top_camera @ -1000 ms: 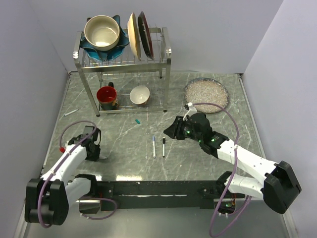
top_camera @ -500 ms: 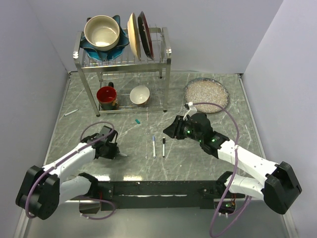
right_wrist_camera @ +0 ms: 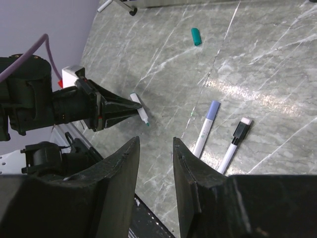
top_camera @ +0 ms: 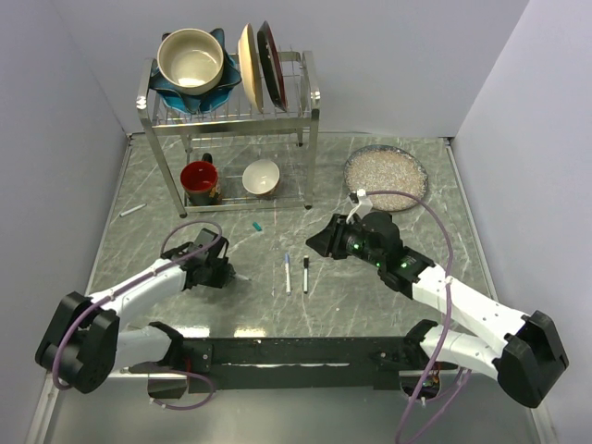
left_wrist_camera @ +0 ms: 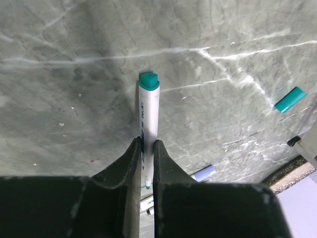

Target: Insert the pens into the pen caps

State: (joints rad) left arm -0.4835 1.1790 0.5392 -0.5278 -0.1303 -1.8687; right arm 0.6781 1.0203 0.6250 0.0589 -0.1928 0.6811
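My left gripper (top_camera: 225,275) is shut on a white pen with a teal end (left_wrist_camera: 148,99). It holds the pen low over the table left of centre, and the pen's teal tip (right_wrist_camera: 147,122) points at my right gripper. The teal cap (top_camera: 257,226) lies loose on the table beyond it and also shows in the left wrist view (left_wrist_camera: 290,99). A blue-ended pen (top_camera: 288,272) and a black-ended pen (top_camera: 305,274) lie side by side at the table's middle. My right gripper (top_camera: 319,242) is open and empty, hovering just right of those two pens.
A metal dish rack (top_camera: 228,111) with bowls, plates, a red mug (top_camera: 200,181) and a white bowl stands at the back. A plate of rice (top_camera: 386,174) sits at the back right. A thin white stick (top_camera: 132,210) lies at the far left.
My left gripper has moved right and away from the near edge, towards the table's middle, with the teal pen in it. My right gripper has barely shifted.
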